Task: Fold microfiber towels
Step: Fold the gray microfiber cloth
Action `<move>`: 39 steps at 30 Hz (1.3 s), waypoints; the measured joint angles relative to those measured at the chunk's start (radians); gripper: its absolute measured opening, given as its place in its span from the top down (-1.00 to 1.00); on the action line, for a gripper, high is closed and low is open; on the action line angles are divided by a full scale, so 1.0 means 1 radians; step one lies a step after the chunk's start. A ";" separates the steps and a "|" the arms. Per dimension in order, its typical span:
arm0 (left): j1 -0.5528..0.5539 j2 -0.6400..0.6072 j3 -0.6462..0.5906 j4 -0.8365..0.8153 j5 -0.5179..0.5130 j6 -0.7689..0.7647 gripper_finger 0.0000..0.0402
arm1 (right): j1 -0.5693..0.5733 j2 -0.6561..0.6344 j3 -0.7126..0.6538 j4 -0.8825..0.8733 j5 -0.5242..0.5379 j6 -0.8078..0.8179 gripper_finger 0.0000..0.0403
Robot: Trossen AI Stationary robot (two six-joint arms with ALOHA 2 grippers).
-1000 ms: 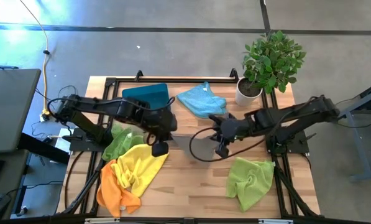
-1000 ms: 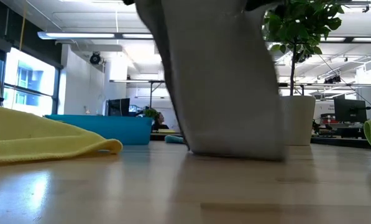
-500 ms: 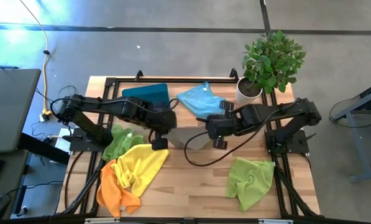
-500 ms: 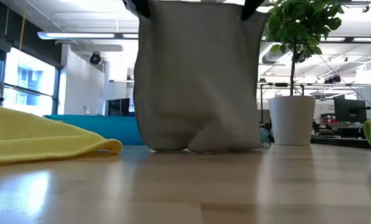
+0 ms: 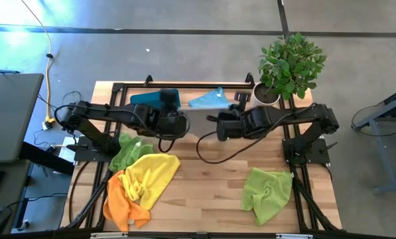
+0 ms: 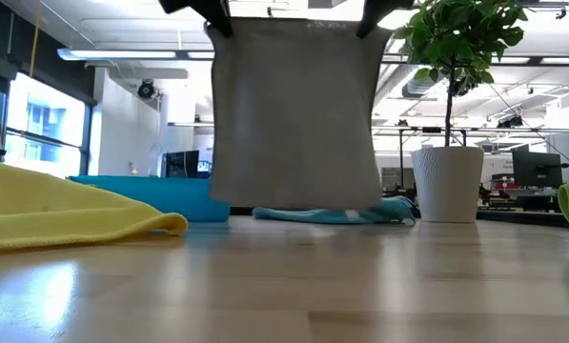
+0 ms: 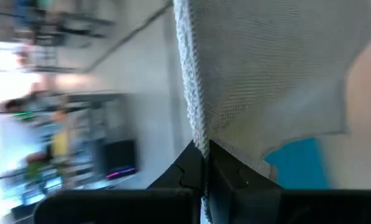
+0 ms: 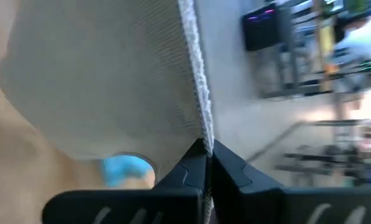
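I am holding the grey towel (image 6: 294, 110) up above the bench (image 5: 204, 199). My left claw (image 5: 182, 124) is pinching one top corner and my right claw (image 5: 219, 125) is pinching the other. The towel is hanging flat between them, not touching the bench.

A grey concrete floor (image 5: 184, 60) surrounds the wooden table (image 5: 204, 192); beyond the table, bright windows (image 6: 27, 129) and ceiling lights (image 6: 132, 55).

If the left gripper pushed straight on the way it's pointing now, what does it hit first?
Probably the floor behind the table. In the high view the left gripper, shut on one top corner of the hanging grey towel, points down and toward the back of the table. Depth is uncertain.
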 joint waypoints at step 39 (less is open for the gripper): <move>-0.268 0.401 0.000 0.138 1.207 -0.277 1.00 | 0.171 0.040 -0.548 0.685 -1.115 0.102 1.00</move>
